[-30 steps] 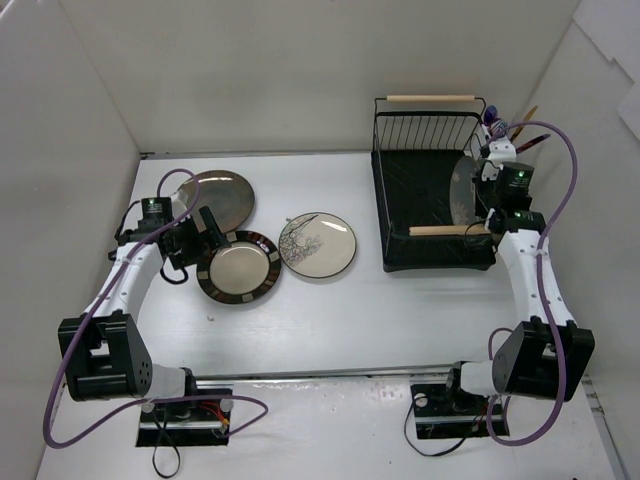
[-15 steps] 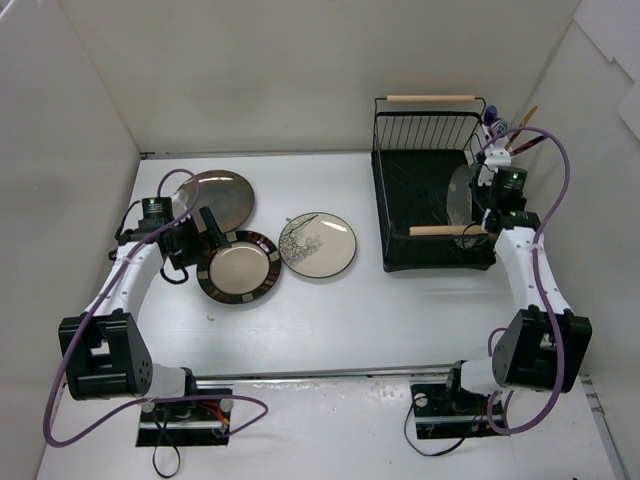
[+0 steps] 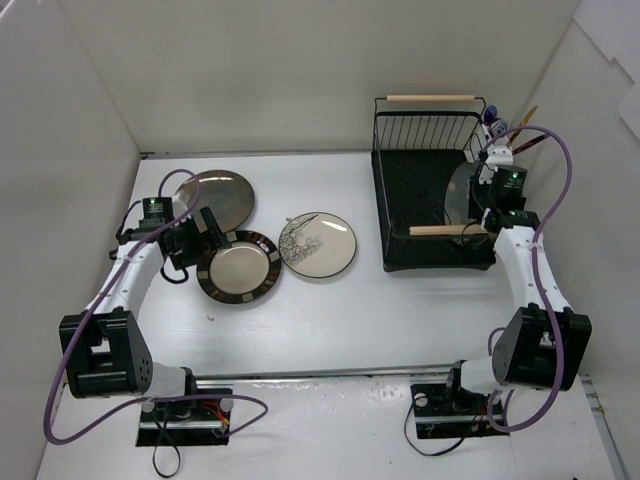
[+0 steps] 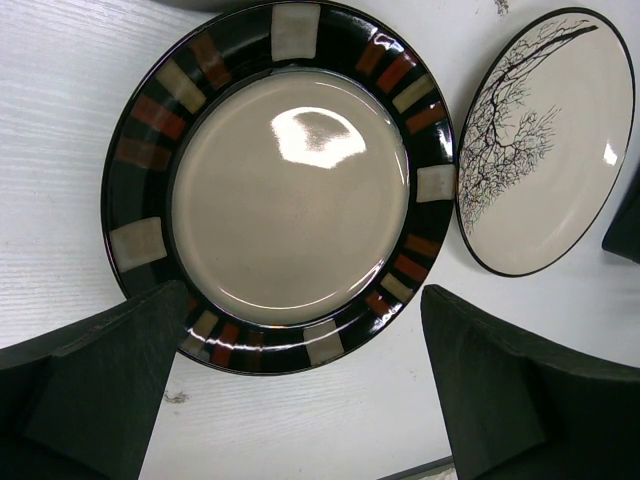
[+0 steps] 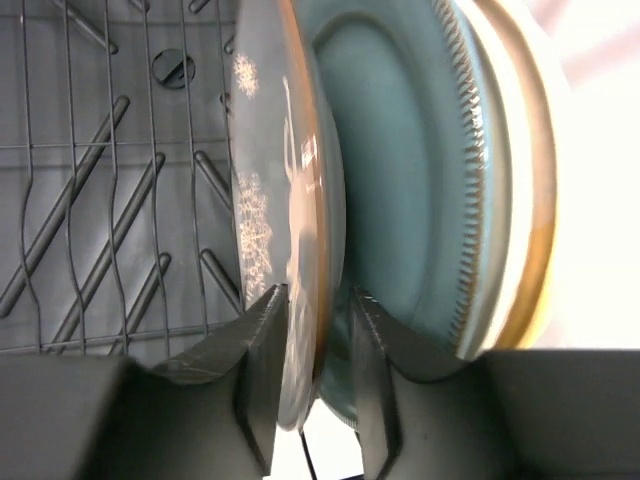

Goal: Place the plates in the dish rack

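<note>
Right wrist view: grey plate (image 5: 262, 190) stands on edge in the dish rack (image 5: 90, 200), pale floral marks on its face. Just behind it is a teal plate (image 5: 400, 170), also on edge, then a cream plate (image 5: 520, 170) with a golden rim. All three are close together; the cream one is washed out by glare. Only this view separates them. From the top camera they merge into one grey disc at the rack's right side, near the front wooden handle (image 3: 448, 230).

Right tool (image 5: 315, 298): narrow opening, widening around the grey plate's lower rim, one finger on each face. The back finger sits between the grey and teal plates.

Top camera: three plates lie flat on the table (image 3: 330, 310), well apart from the rack. The bronze plate (image 3: 215, 197) is farthest back. The dark-rimmed plate (image 3: 238, 267) is in front of it, their rims meeting or overlapping. The branch-pattern plate (image 3: 317, 244) is just to its right.

Left wrist view: the dark-rimmed plate's beige centre and its black band with red and tan blocks show clearly. Its rim meets that of the branch-pattern plate.

Left tool (image 4: 305, 298): spread wide, grasping nothing. It hangs over the near rim of the dark-rimmed plate, and one finger (image 4: 120, 380) overlaps that rim in the picture. I cannot tell whether they touch.
</note>
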